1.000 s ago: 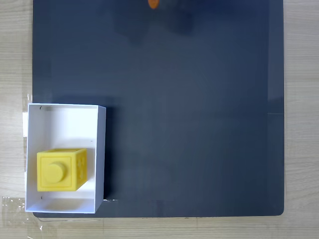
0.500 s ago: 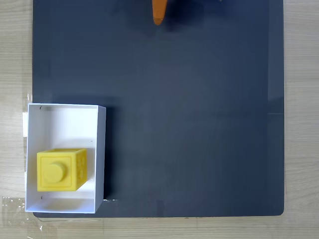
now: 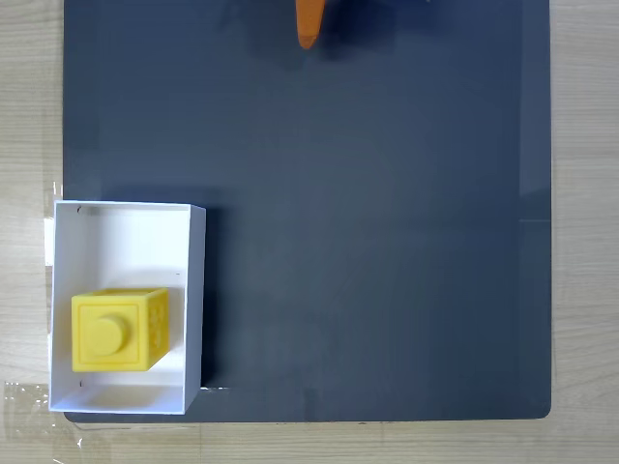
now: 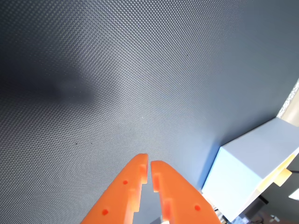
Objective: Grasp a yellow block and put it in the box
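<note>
In the fixed view, the white rectangular shallow box with thin walls [image 3: 127,304] sits at the near left corner of a dark grey textured mat [image 3: 368,213], which lies on a pale wood-grain bench [image 3: 585,232]. The box's left wall reaches just past the mat's left edge onto the bench, and a small strip of white tape [image 3: 47,242] juts from that wall. Inside the box rests the bright yellow plastic cube with one round raised stud on its top face [image 3: 120,329]; it stands upright in the nearer half of the box, close to the left wall and the near wall, with small holes showing on its right side, while the far half of the box floor is bare white. A patch of clear film [image 3: 24,406] lies on the bench by the box's near left corner. The orange plastic two-finger gripper [image 3: 308,24] enters this view at the far edge of the mat, well apart from the box and the block, casting a soft shadow on the mat. In the wrist view the gripper [image 4: 149,161] hangs above bare mat with its two pointed fingers almost together, only a narrow slit between the tips, and nothing is held between them; the white box [image 4: 247,172] shows at the lower right there, its outer wall in shade
</note>
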Available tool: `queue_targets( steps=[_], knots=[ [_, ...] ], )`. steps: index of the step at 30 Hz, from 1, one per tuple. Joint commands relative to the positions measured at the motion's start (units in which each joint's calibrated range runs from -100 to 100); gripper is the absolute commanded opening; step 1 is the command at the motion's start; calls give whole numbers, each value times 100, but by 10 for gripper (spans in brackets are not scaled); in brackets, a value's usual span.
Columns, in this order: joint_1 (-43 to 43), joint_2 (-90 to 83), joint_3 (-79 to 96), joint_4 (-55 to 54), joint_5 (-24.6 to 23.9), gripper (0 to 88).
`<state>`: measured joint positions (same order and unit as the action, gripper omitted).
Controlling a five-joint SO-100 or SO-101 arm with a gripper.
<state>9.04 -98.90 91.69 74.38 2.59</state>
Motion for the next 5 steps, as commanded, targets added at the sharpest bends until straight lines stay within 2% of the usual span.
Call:
queue_targets(
  steps=[1,5],
  knots=[
    [47,-8,-1,-13,19,11],
    [47,-8,-1,-13,19,11]
  ],
)
